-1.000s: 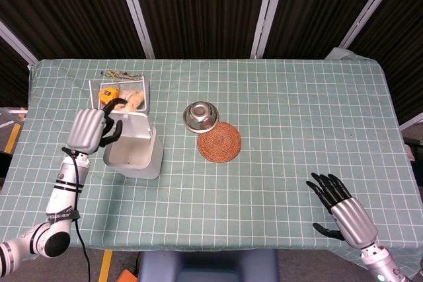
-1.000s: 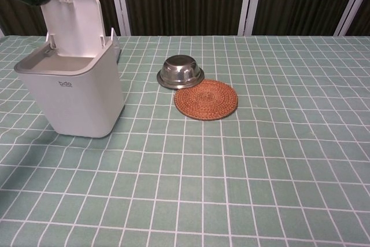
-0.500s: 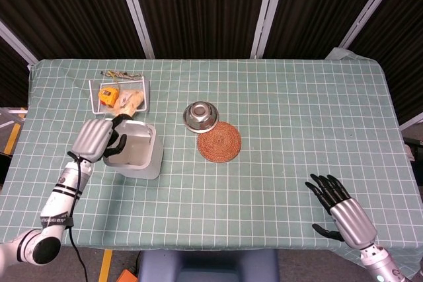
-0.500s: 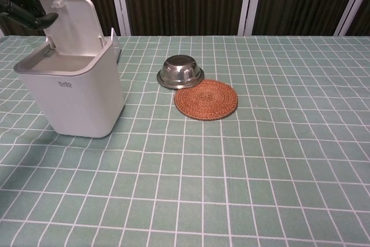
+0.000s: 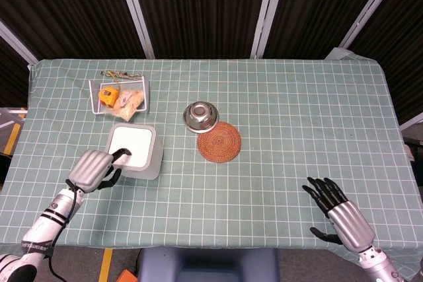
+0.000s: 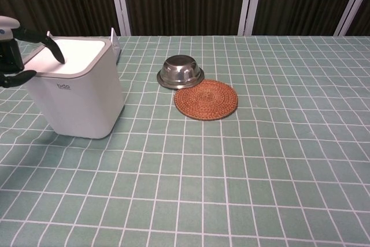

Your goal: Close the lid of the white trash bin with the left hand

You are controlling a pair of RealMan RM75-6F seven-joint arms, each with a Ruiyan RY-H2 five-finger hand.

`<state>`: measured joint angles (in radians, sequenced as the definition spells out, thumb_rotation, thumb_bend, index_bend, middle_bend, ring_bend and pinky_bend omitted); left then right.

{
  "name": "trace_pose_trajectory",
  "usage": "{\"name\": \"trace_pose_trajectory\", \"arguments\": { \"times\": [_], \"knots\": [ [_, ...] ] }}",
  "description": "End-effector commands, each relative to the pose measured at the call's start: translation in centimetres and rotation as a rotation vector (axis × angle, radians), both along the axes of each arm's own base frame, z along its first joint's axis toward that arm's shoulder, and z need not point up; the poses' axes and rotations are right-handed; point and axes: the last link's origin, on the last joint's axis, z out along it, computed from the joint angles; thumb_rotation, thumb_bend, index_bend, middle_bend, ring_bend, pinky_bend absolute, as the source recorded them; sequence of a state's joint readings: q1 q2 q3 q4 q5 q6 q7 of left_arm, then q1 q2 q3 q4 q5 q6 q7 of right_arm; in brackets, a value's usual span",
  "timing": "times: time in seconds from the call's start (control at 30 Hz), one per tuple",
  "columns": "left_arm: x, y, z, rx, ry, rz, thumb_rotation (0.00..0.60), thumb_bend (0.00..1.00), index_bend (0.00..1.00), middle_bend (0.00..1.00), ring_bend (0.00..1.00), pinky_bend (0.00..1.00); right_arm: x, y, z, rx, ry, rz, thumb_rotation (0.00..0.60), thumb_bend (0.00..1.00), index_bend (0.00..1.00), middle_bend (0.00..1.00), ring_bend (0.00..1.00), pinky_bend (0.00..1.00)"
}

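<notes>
The white trash bin [image 5: 135,151] [image 6: 75,91] stands at the table's left with its lid [image 5: 129,143] [image 6: 69,57] lying flat on top. My left hand [image 5: 96,167] [image 6: 16,50] sits at the bin's near left side, a black fingertip [image 5: 124,152] [image 6: 58,55] resting on the lid; it holds nothing. My right hand [image 5: 338,211] hovers over the table's near right corner, fingers spread and empty; the chest view does not show it.
A steel bowl [image 5: 200,115] [image 6: 180,71] sits upside down mid-table beside a round woven coaster [image 5: 219,141] [image 6: 206,99]. A wire tray [image 5: 94,92] with snack packets lies behind the bin.
The lid swung from upright down to flat on the bin. My left hand moved toward the table's near edge, following it down. The right hand barely shifted.
</notes>
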<state>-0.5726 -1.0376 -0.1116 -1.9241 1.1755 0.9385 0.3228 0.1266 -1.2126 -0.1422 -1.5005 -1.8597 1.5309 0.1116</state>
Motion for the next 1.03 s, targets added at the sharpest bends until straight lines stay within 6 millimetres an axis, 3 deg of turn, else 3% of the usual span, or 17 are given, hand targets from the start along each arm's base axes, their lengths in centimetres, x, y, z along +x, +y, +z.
{"name": "trace_pose_trajectory", "arguments": {
  "times": [0.03,0.2,0.3,0.4,0.47,0.5,0.53,0.57,0.63,0.73,0.8,1.03],
  "knots": [
    [-0.3,-0.3,-0.3,-0.024,0.021,0.003,0.6,0.55,0.27,1.0,1.0,1.0,0.0,0.0,0.0,0.002,0.0,-0.002,0.6,0.26,0.0,0.0,0.0,0.0],
    [0.9,-1.1,0.5,0.046,-0.061,-0.052,0.6,0.55,0.22,1.0,0.97,1.0,-0.1,0.0,0.1,-0.001,-0.003,-0.006,0.6,0.26,0.0,0.0,0.0,0.0],
    [1.3,-3.0,2.3,0.161,-0.15,-0.161,0.6,0.55,0.17,0.94,0.84,0.95,-0.1,0.0,0.3,-0.003,-0.006,-0.01,0.6,0.26,0.0,0.0,0.0,0.0],
    [0.1,-5.4,3.8,0.203,-0.182,-0.232,0.6,0.54,0.12,0.6,0.56,0.72,-0.1,0.0,0.3,0.0,-0.006,-0.013,0.6,0.26,0.0,0.0,0.0,0.0],
    [-1.5,-7.8,4.7,0.222,-0.186,-0.253,0.6,0.52,0.11,0.3,0.26,0.49,-0.1,0.1,0.2,0.005,-0.002,-0.012,0.6,0.26,0.0,0.0,0.0,0.0],
    [-2.3,-8.8,5.0,0.23,-0.186,-0.262,0.6,0.51,0.11,0.21,0.17,0.39,-0.1,0.1,0.1,0.008,0.0,-0.011,0.6,0.26,0.0,0.0,0.0,0.0],
    [-3.3,-9.8,5.1,0.243,-0.188,-0.267,0.6,0.5,0.1,0.09,0.05,0.23,-0.1,0.1,0.1,0.011,0.002,-0.011,0.6,0.26,0.0,0.0,0.0,0.0],
    [-4.7,-11.1,5.2,0.273,-0.195,-0.265,0.6,0.49,0.1,0.02,0.01,0.1,-0.1,0.1,0.0,0.015,0.004,-0.012,0.6,0.26,0.0,0.0,0.0,0.0],
    [-7.0,-13.5,4.9,0.345,-0.186,-0.231,0.6,0.48,0.1,0.0,0.0,0.0,-0.1,0.2,-0.1,0.021,0.005,-0.015,0.6,0.26,0.0,0.0,0.0,0.0],
    [-10.0,-17.0,3.6,0.439,-0.176,-0.188,0.6,0.46,0.1,0.0,0.0,0.0,0.0,0.2,-0.2,0.02,0.007,-0.011,0.6,0.26,0.0,0.0,0.0,0.0],
    [-11.1,-17.4,3.1,0.389,-0.129,-0.162,0.6,0.46,0.1,0.0,0.0,0.0,0.0,0.2,-0.2,0.017,0.006,-0.009,0.6,0.26,0.0,0.0,0.0,0.0],
    [-12.0,-16.5,3.7,0.363,-0.101,-0.098,0.6,0.45,0.08,0.0,0.0,0.0,0.1,0.1,-0.4,0.017,0.005,-0.005,0.6,0.26,0.0,0.0,0.0,0.0]
  ]
}}
